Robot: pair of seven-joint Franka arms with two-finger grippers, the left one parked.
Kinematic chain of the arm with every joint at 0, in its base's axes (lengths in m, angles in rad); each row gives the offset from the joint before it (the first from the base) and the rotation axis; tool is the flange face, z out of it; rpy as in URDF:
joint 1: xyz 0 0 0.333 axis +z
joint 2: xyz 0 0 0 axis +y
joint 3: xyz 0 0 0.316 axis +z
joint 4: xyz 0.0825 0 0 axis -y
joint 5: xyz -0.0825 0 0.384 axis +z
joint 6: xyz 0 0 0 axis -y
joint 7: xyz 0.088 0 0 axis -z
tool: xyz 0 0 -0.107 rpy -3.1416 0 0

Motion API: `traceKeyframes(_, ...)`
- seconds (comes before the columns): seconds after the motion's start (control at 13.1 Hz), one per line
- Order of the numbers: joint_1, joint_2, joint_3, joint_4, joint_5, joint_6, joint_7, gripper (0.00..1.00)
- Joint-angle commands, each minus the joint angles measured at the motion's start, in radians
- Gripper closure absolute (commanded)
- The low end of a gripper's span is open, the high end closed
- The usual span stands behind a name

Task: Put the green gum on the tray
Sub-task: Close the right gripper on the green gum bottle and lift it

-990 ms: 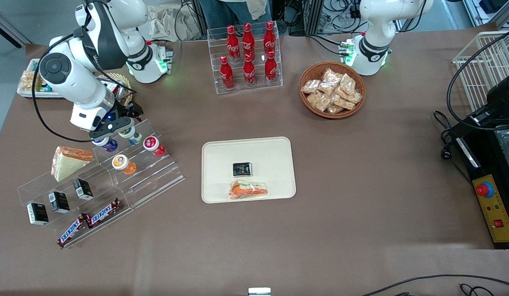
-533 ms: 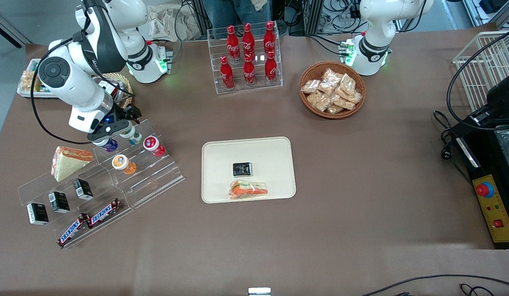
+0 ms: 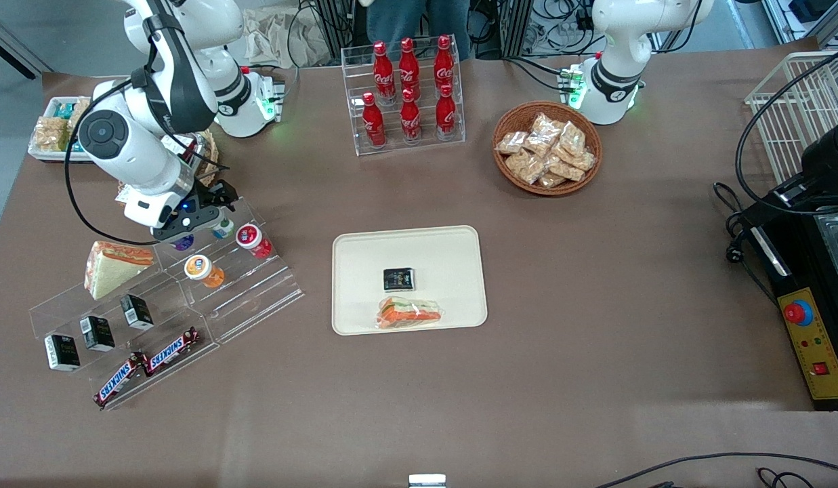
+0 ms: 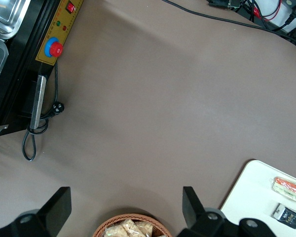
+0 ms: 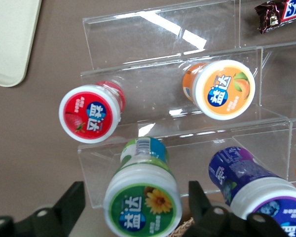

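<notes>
The green gum (image 5: 142, 195), a small container with a green-rimmed white lid, lies on the top step of a clear acrylic rack (image 3: 242, 285); in the front view (image 3: 222, 228) only part of it shows under my wrist. My right gripper (image 5: 136, 207) is open, with one finger on each side of the gum's lid and a gap to it on both sides; in the front view it (image 3: 212, 215) hangs just above the gum. The cream tray (image 3: 459, 244) lies mid-table, nearer the parked arm's end than the rack, and holds a small black packet (image 3: 398, 278) and a wrapped sandwich (image 3: 409, 312).
Like containers sit beside the green one: red lid (image 5: 90, 113), orange lid (image 5: 225, 89), blue-purple (image 5: 251, 182). The rack also holds a sandwich wedge (image 3: 110, 266), black boxes and Snickers bars (image 3: 148, 366). A cola bottle rack (image 3: 408, 88) and a snack basket (image 3: 547, 148) stand farther back.
My right gripper has come down over the green gum, now covering most of it and the purple container in the front view.
</notes>
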Motion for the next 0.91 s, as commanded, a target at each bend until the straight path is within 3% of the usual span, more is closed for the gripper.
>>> traceKeyframes(0.0,-0.013,-0.004,0.0,-0.009,-0.027,0.016,-0.012,0.75)
traceKeyframes(0.15,-0.016,-0.008,0.0,-0.009,-0.027,0.013,-0.013,0.85)
traceKeyframes(0.46,-0.013,-0.047,0.001,0.012,-0.017,-0.047,-0.012,0.88)
traceKeyframes(0.84,-0.002,-0.06,0.009,0.227,0.072,-0.352,0.002,0.88)
